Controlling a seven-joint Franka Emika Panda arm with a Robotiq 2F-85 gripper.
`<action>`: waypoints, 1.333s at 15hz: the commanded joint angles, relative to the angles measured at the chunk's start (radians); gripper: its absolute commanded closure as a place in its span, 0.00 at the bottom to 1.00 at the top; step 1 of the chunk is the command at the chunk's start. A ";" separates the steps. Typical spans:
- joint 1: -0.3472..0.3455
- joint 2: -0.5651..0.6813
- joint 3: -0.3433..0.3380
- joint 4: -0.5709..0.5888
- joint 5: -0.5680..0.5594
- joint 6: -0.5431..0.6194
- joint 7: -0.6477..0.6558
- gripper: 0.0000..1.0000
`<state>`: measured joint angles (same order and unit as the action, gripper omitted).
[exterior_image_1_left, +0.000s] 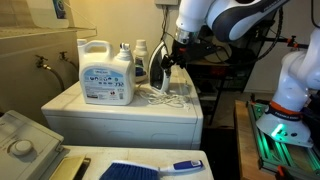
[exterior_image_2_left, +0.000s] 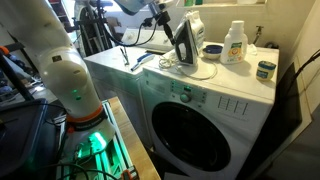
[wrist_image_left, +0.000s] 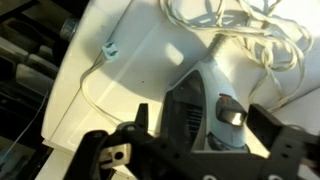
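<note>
In the wrist view the gripper (wrist_image_left: 203, 112) has its jaws spread wide, one finger on each side of the iron (wrist_image_left: 195, 130) (whether they touch it cannot be told). The iron stands upright on the washing machine (wrist_image_left: 130, 60), with its white cord (wrist_image_left: 240, 25) coiled just beyond. Farther back stands a large detergent jug (exterior_image_1_left: 107, 72).

Iron (wrist_image_left: 207, 85) partly behind end effector (wrist_image_left: 200, 113)
</note>
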<state>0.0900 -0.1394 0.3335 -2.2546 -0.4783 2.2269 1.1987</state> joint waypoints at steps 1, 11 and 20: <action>0.015 0.034 -0.029 -0.011 -0.050 0.067 0.049 0.00; 0.026 0.105 -0.082 0.007 -0.118 0.222 0.055 0.05; 0.037 0.112 -0.103 0.003 -0.114 0.260 0.052 0.78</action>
<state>0.1148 -0.0422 0.2541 -2.2494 -0.5776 2.4607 1.2325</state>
